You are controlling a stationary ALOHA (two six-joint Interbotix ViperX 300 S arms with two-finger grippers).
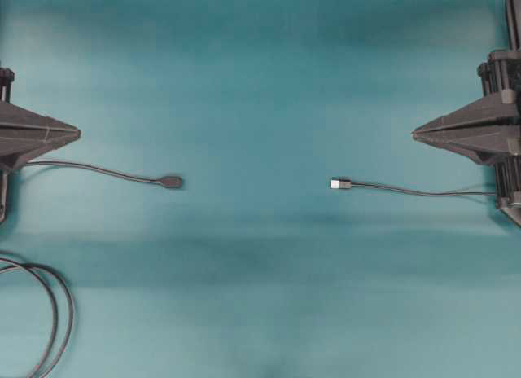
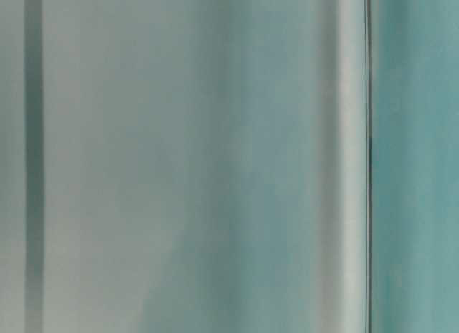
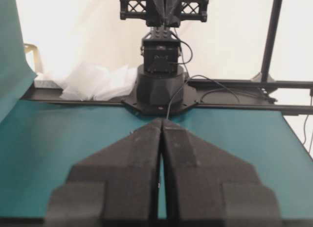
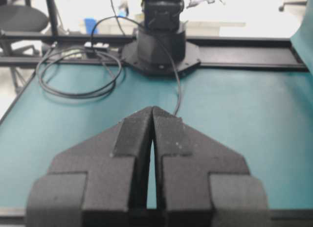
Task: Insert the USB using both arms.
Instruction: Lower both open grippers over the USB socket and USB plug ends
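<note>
Resting at opposite edges of teal table (image 1: 260, 85), both arms parked, neither touching anything. Left gripper (image 1: 77, 134) pointed toward centre, fingers pressed together, nothing between them; wrist view confirms tips meeting. Right gripper (image 1: 415, 134) mirrors it, fingers together, holding nothing. USB (image 1: 339, 183) lying flat on table right of centre, silver tip facing left, thin cable (image 1: 423, 191) trailing toward right arm. Black socket (image 1: 171, 182) left of centre, well apart from USB, facing it. Thicker looped cable (image 1: 57, 313) at lower left corner. Table-level view blurred, unreadable.
</note>
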